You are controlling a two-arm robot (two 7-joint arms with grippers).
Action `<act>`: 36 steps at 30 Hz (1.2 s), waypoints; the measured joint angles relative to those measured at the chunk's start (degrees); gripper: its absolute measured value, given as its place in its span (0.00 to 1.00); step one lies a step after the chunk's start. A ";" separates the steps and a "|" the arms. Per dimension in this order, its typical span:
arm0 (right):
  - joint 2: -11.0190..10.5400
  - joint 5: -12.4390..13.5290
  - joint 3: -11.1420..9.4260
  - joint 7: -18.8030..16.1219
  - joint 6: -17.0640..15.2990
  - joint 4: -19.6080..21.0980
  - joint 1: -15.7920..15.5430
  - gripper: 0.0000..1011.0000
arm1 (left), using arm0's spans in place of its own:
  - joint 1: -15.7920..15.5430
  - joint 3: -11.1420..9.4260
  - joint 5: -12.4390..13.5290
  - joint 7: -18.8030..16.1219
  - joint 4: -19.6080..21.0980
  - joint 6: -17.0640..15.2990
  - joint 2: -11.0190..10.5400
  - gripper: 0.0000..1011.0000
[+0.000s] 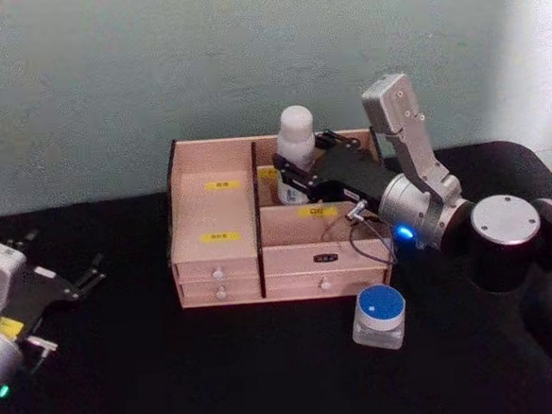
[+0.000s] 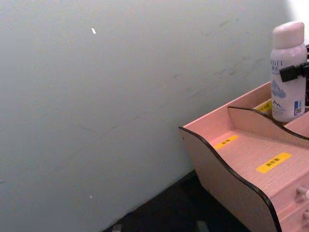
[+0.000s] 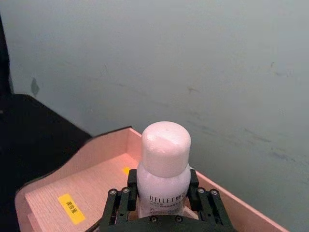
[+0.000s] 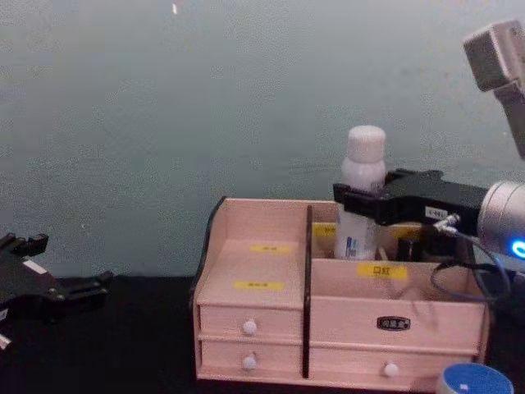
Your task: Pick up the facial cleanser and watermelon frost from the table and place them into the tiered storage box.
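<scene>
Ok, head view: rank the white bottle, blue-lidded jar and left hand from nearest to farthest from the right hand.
1. white bottle, gripped in the right hand, at the back right of the box.
2. blue-lidded jar, on the table in front of the box, right side.
3. left hand, far off at the left.

Wall (image 1: pixel 152 64) behind: plain, pale grey-green, matte paint. Faint scratches (image 2: pixel 111 128) and scuffs run slantwise across it. One small white fleck (image 2: pixel 93 31) high up, one dark smudge (image 3: pixel 35 87) low down, just above the table's edge. Bright patch of light (image 1: pixel 540 27) washes the wall's upper right to near white. Table (image 1: pixel 222 381) stands against the wall, top black and dull, its back right corner rounded. Light elsewhere soft and even, shadows weak
</scene>
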State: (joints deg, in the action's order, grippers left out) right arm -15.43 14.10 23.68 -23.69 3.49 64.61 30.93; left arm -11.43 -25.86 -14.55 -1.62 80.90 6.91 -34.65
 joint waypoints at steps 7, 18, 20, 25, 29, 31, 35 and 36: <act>0.72 -1.07 -0.14 -0.02 -0.79 -1.58 0.36 0.59 | 0.00 0.00 0.00 0.00 0.00 0.00 0.00 0.99; 1.75 -2.40 -0.16 -0.31 -2.07 -4.65 1.18 0.59 | 0.00 0.00 0.00 0.00 0.00 0.00 0.00 0.99; 1.94 -2.53 -0.24 -0.40 -2.22 -5.25 1.39 0.59 | 0.00 0.00 0.00 0.00 0.00 0.00 0.00 0.99; 2.23 -2.76 -0.39 -0.54 -2.51 -5.99 1.63 0.59 | 0.00 0.00 0.00 0.00 0.00 0.00 0.00 0.99; 2.37 -2.92 -0.49 -0.60 -2.67 -6.29 1.76 0.59 | 0.00 0.00 0.00 0.00 0.00 0.00 0.00 0.99; 2.37 -2.92 -0.49 -0.61 -2.68 -6.29 1.76 0.59 | 0.00 0.00 0.00 0.00 0.00 0.00 0.00 0.99; 2.33 -2.92 -0.49 -0.62 -2.67 -6.26 1.73 0.59 | 0.00 0.00 0.00 0.00 0.00 0.00 0.00 0.99; 2.32 -2.92 -0.49 -0.62 -2.66 -6.23 1.72 0.59 | 0.00 0.00 0.00 0.00 0.00 0.00 0.00 0.99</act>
State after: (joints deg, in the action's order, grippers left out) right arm -13.11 11.17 23.19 -24.31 0.83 58.38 32.66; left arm -11.43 -25.86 -14.55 -1.62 80.90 6.91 -34.65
